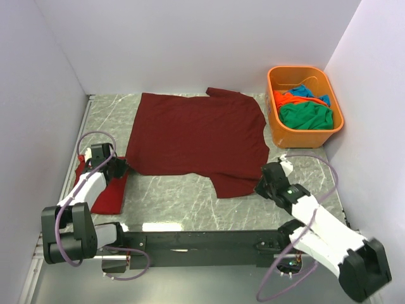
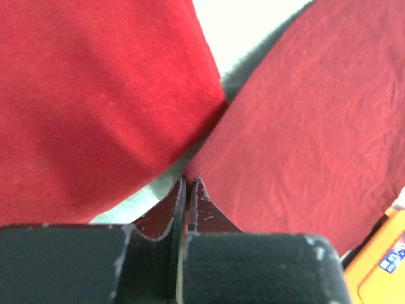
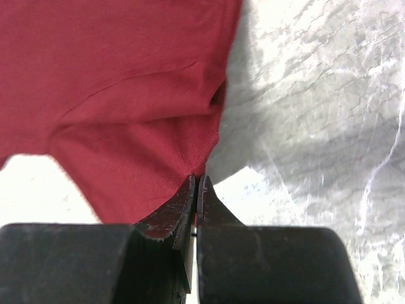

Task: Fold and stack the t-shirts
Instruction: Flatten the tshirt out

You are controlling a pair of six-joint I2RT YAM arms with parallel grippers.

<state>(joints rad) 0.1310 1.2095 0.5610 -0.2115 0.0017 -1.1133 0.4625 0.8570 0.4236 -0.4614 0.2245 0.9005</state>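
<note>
A dark maroon t-shirt (image 1: 196, 136) lies spread flat in the middle of the table. My left gripper (image 1: 121, 166) is at its near left corner, jaws shut on the hem tip; in the left wrist view the gripper (image 2: 188, 182) pinches the maroon cloth (image 2: 316, 126). My right gripper (image 1: 261, 184) is at the near right corner, and in the right wrist view it (image 3: 197, 179) is shut on the maroon edge (image 3: 126, 82). A folded bright red t-shirt (image 1: 107, 193) lies at the left, under the left arm; it also shows in the left wrist view (image 2: 95, 95).
An orange plastic tub (image 1: 305, 74) stands at the back right, holding green (image 1: 307, 116), orange (image 1: 285, 99) and blue (image 1: 305, 92) shirts. White walls close in the left, back and right. The marbled tabletop (image 1: 177, 196) shows in front of the maroon shirt.
</note>
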